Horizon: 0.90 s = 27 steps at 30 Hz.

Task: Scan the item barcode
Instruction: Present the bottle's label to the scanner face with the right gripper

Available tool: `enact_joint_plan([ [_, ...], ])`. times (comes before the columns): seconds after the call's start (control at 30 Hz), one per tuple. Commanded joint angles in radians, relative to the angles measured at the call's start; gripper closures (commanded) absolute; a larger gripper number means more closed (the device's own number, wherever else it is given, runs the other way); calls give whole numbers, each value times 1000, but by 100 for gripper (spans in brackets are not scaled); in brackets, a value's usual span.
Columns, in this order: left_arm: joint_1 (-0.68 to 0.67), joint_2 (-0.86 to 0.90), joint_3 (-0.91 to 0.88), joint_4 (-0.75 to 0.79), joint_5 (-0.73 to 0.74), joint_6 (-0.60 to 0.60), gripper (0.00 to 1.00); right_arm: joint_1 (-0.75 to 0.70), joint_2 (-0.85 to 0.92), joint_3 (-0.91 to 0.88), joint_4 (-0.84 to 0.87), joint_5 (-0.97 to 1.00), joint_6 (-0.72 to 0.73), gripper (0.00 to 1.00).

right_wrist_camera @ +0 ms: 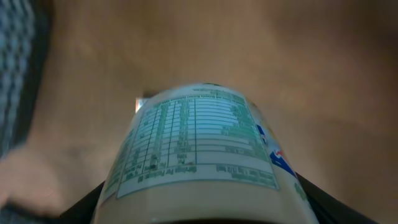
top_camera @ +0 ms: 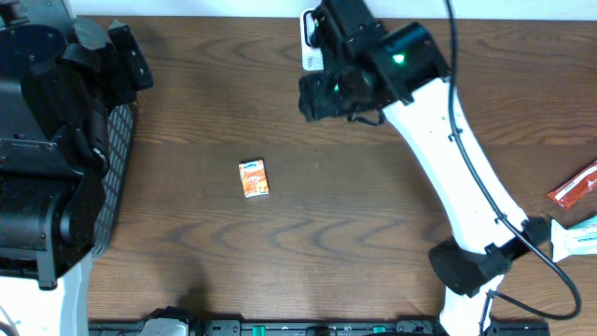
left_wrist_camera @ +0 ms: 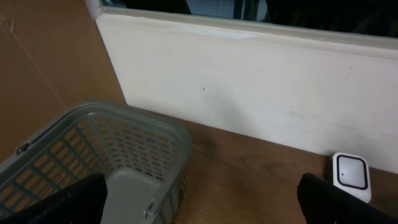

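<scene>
Right gripper (right_wrist_camera: 199, 211) clamped on a bottle (right_wrist_camera: 193, 140).
Left gripper (left_wrist_camera: 202, 208) spread wide by the basket (left_wrist_camera: 143, 134); scanner (left_wrist_camera: 351, 175) on the table (left_wrist_camera: 249, 168) beyond.

Left wrist view. Grey plastic basket (left_wrist_camera: 118, 149) at near left, walls perforated, rim rounded, a small latch on its near corner. It sits on the brown wood-grain desk (left_wrist_camera: 249, 168). A cream board (left_wrist_camera: 249, 81) runs across the far side and meets the desk along a slanting line. Small white device (left_wrist_camera: 351, 176), rounded square with a dark inset outline, at the foot of the board on the far right. Left gripper (left_wrist_camera: 202, 186): jaws wide apart, dark fingers (left_wrist_camera: 339, 202) in the two near corners, nothing between them.
</scene>
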<state>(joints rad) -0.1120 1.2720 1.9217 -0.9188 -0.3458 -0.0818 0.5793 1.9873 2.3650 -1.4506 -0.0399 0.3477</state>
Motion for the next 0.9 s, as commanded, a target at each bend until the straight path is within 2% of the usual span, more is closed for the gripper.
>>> enact_joint_plan([
  [0.0, 4, -4, -3, 0, -3, -8, 2, 2, 13, 9, 90, 149, -56, 53],
  [0.13, 4, -4, -3, 0, -3, -9, 2, 2, 48, 8, 248, 195, -144, 55],
  [0.3, 4, -4, -3, 0, -3, -9, 2, -12, 116, 8, 405, 301, -185, 55],
  [0.87, 4, -4, -3, 0, -3, -9, 2, -121, 438, 8, 848, 338, -330, 57],
])
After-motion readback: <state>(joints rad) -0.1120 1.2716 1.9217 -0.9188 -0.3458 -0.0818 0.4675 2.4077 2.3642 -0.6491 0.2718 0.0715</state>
